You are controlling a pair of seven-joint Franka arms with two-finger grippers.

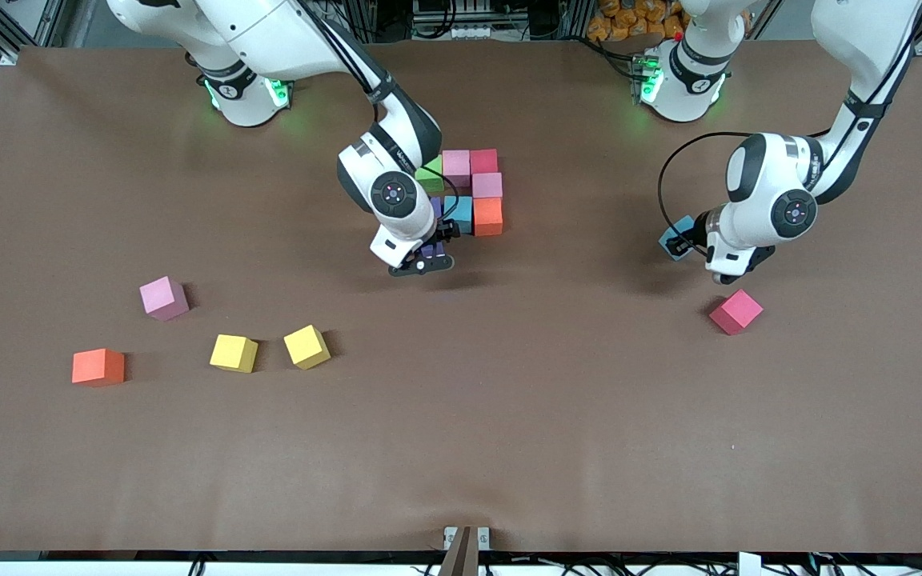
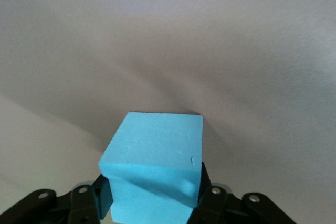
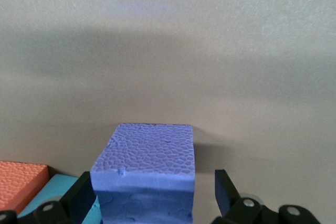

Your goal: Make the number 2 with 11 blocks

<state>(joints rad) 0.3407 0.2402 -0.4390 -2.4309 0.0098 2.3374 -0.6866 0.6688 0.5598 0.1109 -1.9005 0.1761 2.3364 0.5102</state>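
The number 2 stands in part at the table's middle: green [image 1: 430, 174], pink [image 1: 456, 164] and crimson [image 1: 483, 160] blocks, a pink one [image 1: 487, 186], then purple [image 1: 435, 206], cyan [image 1: 458, 212] and orange [image 1: 488, 216]. My right gripper [image 1: 429, 258] is open around another purple block [image 3: 147, 156] on the table, just nearer the front camera than that row. One of its fingers [image 3: 226, 190] stands off the block. My left gripper [image 2: 152, 192] is shut on a cyan block [image 2: 157, 150], low over the table toward the left arm's end.
A crimson block [image 1: 735, 311] lies near the left gripper, nearer the front camera. Toward the right arm's end lie loose pink [image 1: 163, 298], orange [image 1: 98, 367] and two yellow blocks [image 1: 233, 353] [image 1: 306, 346].
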